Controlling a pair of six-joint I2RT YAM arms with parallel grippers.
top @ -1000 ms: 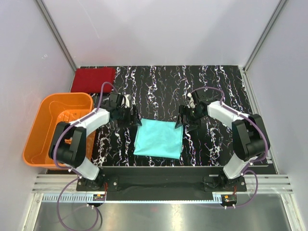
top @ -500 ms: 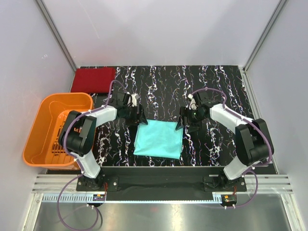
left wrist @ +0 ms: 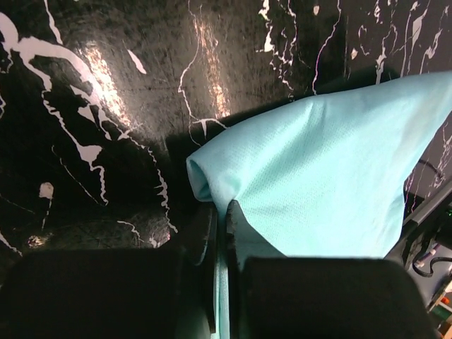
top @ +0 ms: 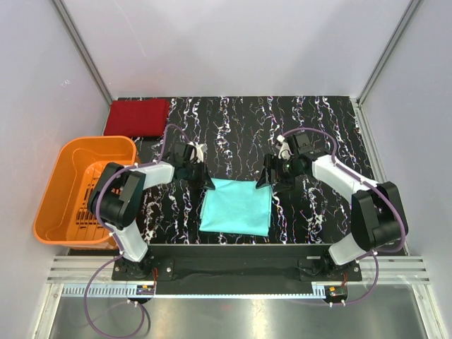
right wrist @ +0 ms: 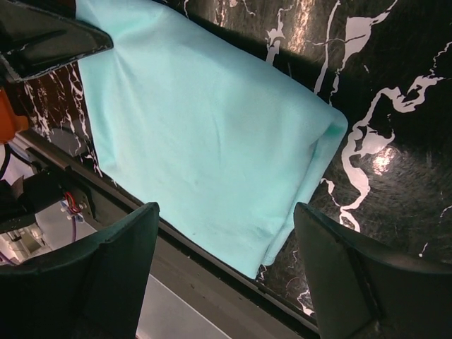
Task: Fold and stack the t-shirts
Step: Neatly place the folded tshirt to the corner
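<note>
Teal t-shirt [top: 235,206]: left gripper [left wrist: 221,212] pinches its corner; right gripper [right wrist: 226,212] spread wide above.

The teal-green t-shirt [top: 235,206] is showing matt, finely knitted cloth, the dark red t-shirt [top: 138,116] at the far left corner is looking similarly dull and soft, the black white-veined tabletop [top: 311,113] is gleaming glossy and smooth, and the orange basket [top: 99,140] is showing smooth, slightly shiny plastic.

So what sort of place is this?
Probably a robotics test cell: left arm and right arm mounted at a black marbled table, bare white walls, and only a teal t-shirt, red t-shirt and orange basket as props.
</note>
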